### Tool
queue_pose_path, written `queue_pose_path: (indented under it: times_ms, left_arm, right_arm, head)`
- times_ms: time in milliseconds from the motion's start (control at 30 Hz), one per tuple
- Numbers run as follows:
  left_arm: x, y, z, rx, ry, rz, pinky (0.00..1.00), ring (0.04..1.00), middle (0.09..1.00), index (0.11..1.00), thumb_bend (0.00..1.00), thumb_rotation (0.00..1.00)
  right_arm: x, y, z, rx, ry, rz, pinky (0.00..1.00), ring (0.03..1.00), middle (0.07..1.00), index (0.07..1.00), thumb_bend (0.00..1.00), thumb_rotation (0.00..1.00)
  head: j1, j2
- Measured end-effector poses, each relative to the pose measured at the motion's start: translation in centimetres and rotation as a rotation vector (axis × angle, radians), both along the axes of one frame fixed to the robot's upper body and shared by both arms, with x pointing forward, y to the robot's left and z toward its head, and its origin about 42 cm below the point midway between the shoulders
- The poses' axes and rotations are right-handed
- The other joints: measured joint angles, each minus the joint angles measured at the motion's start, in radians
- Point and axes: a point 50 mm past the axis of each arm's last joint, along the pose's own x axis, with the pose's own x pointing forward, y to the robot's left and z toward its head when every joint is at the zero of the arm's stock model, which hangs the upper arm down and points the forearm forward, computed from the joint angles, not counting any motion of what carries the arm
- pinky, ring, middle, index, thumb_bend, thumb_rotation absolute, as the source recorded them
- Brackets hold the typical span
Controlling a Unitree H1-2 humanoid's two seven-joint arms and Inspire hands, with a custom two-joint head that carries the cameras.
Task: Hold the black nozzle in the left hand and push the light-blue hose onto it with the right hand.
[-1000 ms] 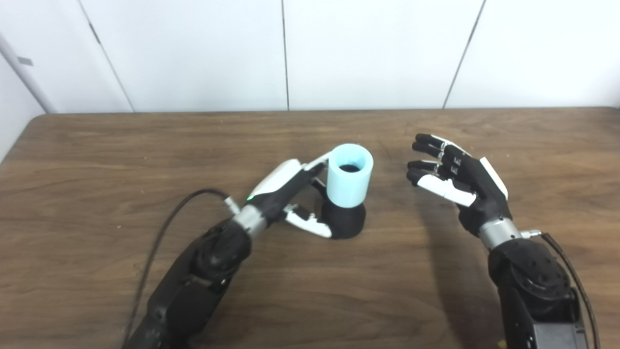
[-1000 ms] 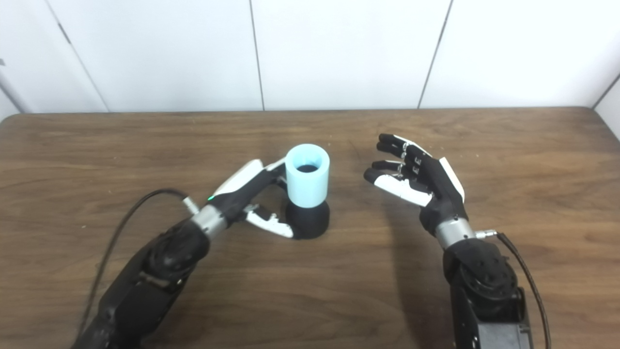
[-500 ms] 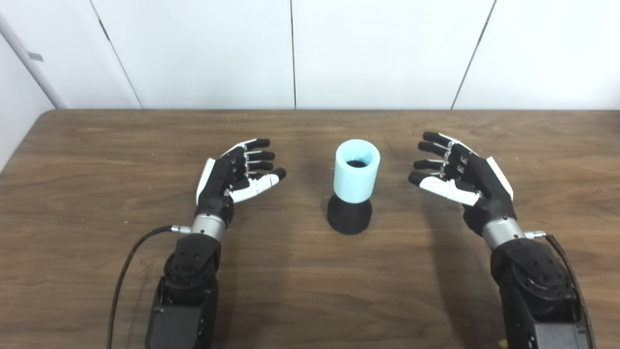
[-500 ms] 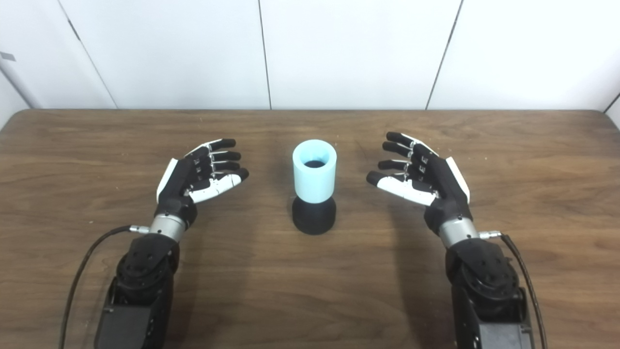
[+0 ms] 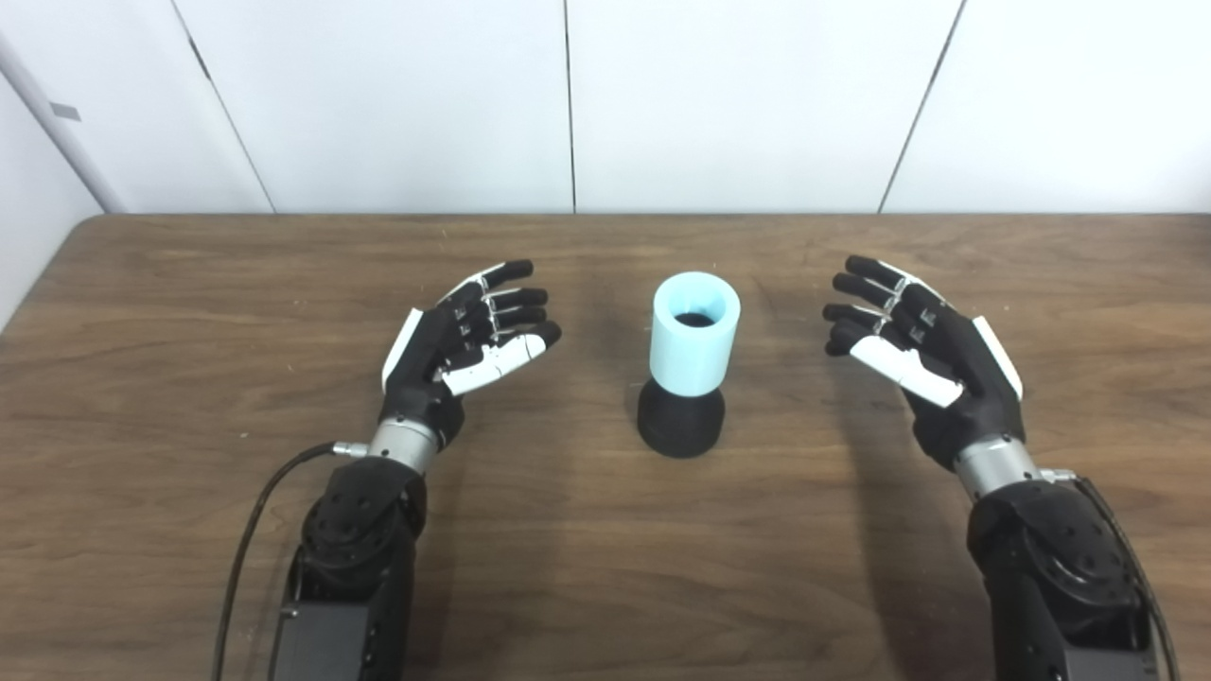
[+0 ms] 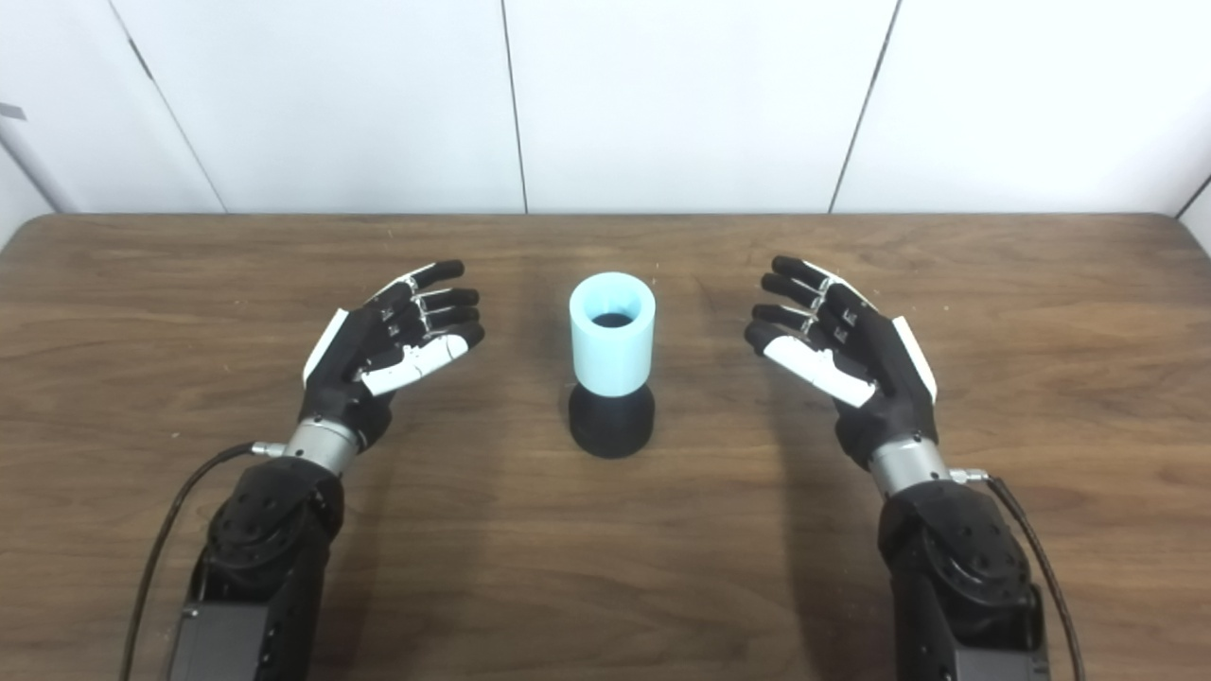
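A light-blue hose piece (image 5: 694, 333), a short upright cylinder, sits on top of the black nozzle (image 5: 680, 426), whose flared base stands on the wooden table (image 5: 189, 312) at the centre. My left hand (image 5: 464, 333) hovers to the left of it, open, palm turned toward it, holding nothing. My right hand (image 5: 913, 350) hovers to the right, also open with fingers spread. Neither hand touches the hose or the nozzle.
White wall panels (image 5: 738, 95) rise behind the table's far edge. A black cable (image 5: 255, 511) trails from my left wrist toward the near edge. Bare wood lies on both sides of the stacked parts.
My left hand drew back to the left from beside the nozzle's base. The right hand shifted slightly right. The hose and nozzle stayed standing.
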Motion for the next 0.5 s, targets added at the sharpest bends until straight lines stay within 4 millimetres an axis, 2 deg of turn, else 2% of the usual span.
queue_pose_path:
  times_ms: [233,400,500]
  left_arm:
    - [-0.22,-0.02,-0.16,0.012,0.004,-0.031,0.63,0.706,0.696,0.724,0.55,0.05]
    - [-0.46,0.08,-0.39,0.024,0.010,-0.058,0.62,0.717,0.710,0.729,0.56,0.05]
    - [-0.51,0.33,-0.42,0.030,0.008,-0.060,0.63,0.720,0.714,0.730,0.55,0.04]
  right_arm:
    - [-0.76,-0.33,-0.78,0.008,0.019,-0.045,0.54,0.677,0.770,0.774,0.64,0.23]
    - [-0.91,-0.23,-0.87,0.005,0.006,-0.069,0.53,0.678,0.766,0.771,0.65,0.24]
    - [-0.98,-0.12,-0.97,0.003,0.006,-0.077,0.54,0.686,0.770,0.769,0.65,0.23]
  head:
    - [-0.011,-0.011]
    - [-0.024,-0.034]
    - [-0.037,-0.067]
